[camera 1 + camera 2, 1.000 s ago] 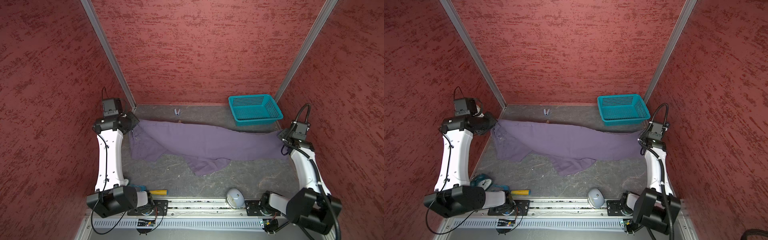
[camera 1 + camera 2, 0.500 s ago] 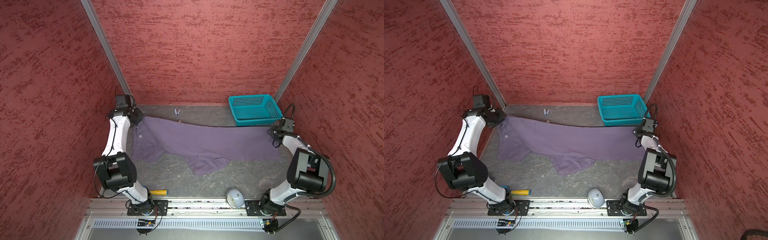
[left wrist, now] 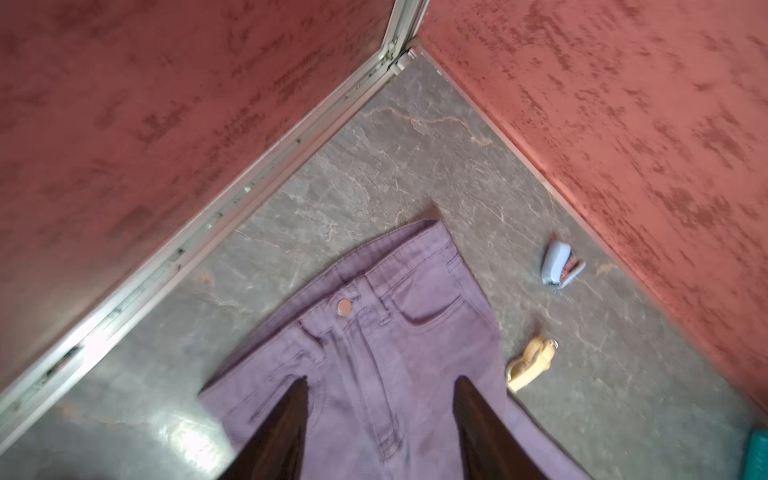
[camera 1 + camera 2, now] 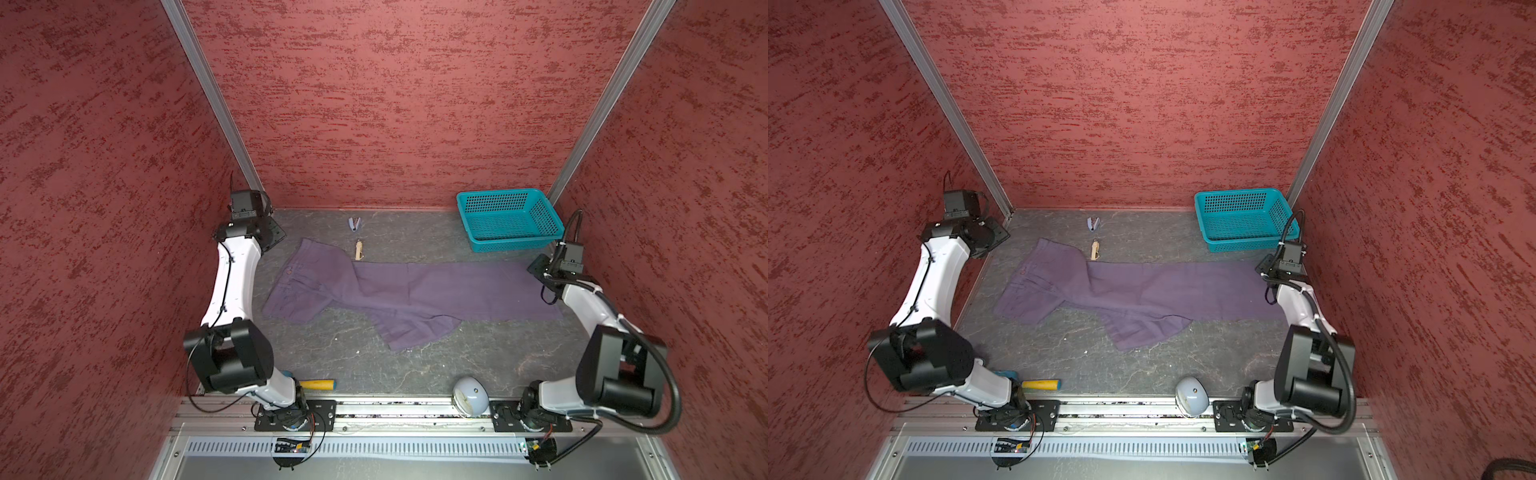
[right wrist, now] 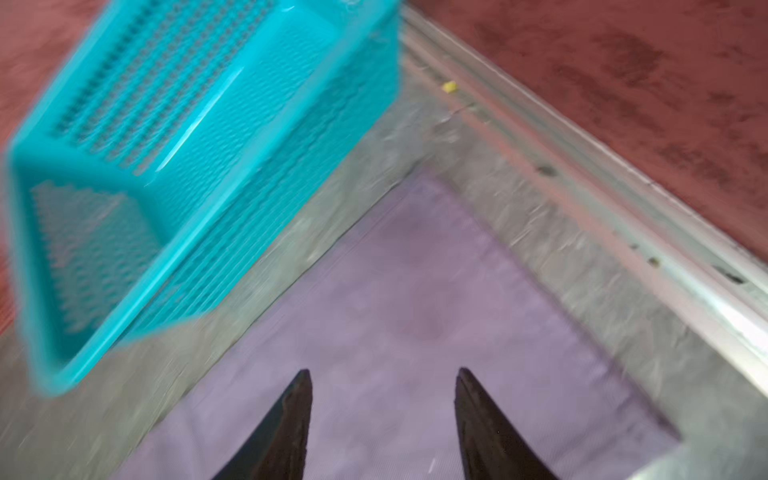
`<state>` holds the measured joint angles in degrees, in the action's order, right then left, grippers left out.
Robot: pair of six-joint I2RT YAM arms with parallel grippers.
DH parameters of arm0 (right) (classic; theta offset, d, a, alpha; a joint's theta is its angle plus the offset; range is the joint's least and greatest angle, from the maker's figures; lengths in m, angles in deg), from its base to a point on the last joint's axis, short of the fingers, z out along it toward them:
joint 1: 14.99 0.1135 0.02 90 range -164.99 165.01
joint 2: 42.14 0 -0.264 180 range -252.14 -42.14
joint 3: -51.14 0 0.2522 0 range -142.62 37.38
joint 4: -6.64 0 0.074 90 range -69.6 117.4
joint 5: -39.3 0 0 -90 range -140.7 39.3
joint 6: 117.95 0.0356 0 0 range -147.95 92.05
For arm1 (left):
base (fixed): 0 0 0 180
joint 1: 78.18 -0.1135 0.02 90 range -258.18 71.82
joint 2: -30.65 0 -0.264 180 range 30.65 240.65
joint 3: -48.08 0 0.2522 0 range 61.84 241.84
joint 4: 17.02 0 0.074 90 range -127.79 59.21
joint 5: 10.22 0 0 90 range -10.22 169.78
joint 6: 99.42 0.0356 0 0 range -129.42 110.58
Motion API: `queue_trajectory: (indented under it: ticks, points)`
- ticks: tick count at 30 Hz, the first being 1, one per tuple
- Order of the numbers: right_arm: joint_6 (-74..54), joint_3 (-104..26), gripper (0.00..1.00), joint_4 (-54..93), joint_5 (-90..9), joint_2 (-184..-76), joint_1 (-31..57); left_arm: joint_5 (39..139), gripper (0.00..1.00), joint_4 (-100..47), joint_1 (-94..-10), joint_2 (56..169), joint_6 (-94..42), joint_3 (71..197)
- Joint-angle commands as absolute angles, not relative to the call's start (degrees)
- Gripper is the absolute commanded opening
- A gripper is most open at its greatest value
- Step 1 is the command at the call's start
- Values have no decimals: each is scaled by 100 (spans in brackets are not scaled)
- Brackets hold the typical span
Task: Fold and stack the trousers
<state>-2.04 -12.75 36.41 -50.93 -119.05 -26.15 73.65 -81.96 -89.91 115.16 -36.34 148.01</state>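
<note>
The purple trousers (image 4: 407, 291) (image 4: 1142, 291) lie flat across the grey floor, waistband to the left and one long leg reaching right. The other leg lies bunched toward the front middle. My left gripper (image 4: 271, 235) (image 4: 988, 237) hangs open by the back left corner, off the waistband. In the left wrist view it (image 3: 383, 379) is above the buttoned waistband (image 3: 345, 307) with only cloth behind the gap. My right gripper (image 4: 538, 268) (image 4: 1264, 266) is open over the leg's hem. In the right wrist view it (image 5: 383, 370) holds nothing, the trousers (image 5: 415, 311) lying below.
A teal basket (image 4: 509, 218) (image 5: 174, 145) stands at the back right, close to the right gripper. A small blue-grey stapler (image 4: 354, 223) (image 3: 559, 266) and a wooden peg (image 4: 358, 250) (image 3: 532, 365) lie behind the waistband. A yellow handle (image 4: 318, 384) and grey dome (image 4: 469, 401) sit at the front rail.
Both grippers have gone from shut to open and let go of the trousers' two ends. The cloth now lies slack on the floor, and the wooden peg shows behind it.
</note>
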Motion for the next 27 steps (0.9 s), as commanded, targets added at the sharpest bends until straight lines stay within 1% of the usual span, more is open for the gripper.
queue_trajectory:
  ticks: [1, 3, 5, 6, 7, 8, 12, 15, 17, 21, 24, 25, 27]
  points:
    - [-530, -870, 54, 3968, -5246, -11020, -1540, 7065, 41, -8656, -8811, 10655, -3708, 14113]
    - [-640, -677, 54, 4130, -5199, -10694, -805, 7081, 38, -8846, -8827, 10201, -3784, 13631]
    - [-758, -559, 55, 4379, -5193, -10477, -78, 7156, 39, -9013, -8829, 9789, -3867, 13069]
    - [-784, -491, 56, 4464, -5178, -10404, 199, 7217, 43, -9047, -8828, 9638, -3890, 12828]
    - [-784, -389, 57, 4524, -5140, -10334, 528, 7243, 52, -9073, -8828, 9496, -3948, 12560]
    - [-750, -282, 59, 4543, -5061, -10293, 811, 7292, 59, -9088, -8836, 9382, -4000, 12293]
    - [-479, 68, 65, 4370, -4943, -10428, 1708, 7614, 68, -8943, -8922, 9231, -4194, 11554]
    - [-287, 90, 69, 4006, -4929, -10924, 2300, 7873, 73, -8717, -9039, 9325, -4320, 11185]
    - [-242, -47, 71, 3863, -5066, -11424, 2588, 7947, 78, -8589, -9106, 9457, -4374, 11014]
    - [-183, -289, 74, 3476, -4953, -12208, 2711, 7978, 90, -8366, -9238, 9701, -4388, 10818]
    - [-162, -485, 76, 3279, -5020, -12689, 2710, 8063, 93, -8065, -9396, 9907, -4422, 10683]
    - [-149, -583, 75, 3295, -5051, -12877, 2711, 8114, 93, -7958, -9443, 10003, -4446, 10644]
    - [-111, -743, 69, 3347, -5123, -13163, 2710, 8176, 93, -7735, -9525, 10187, -4508, 10587]
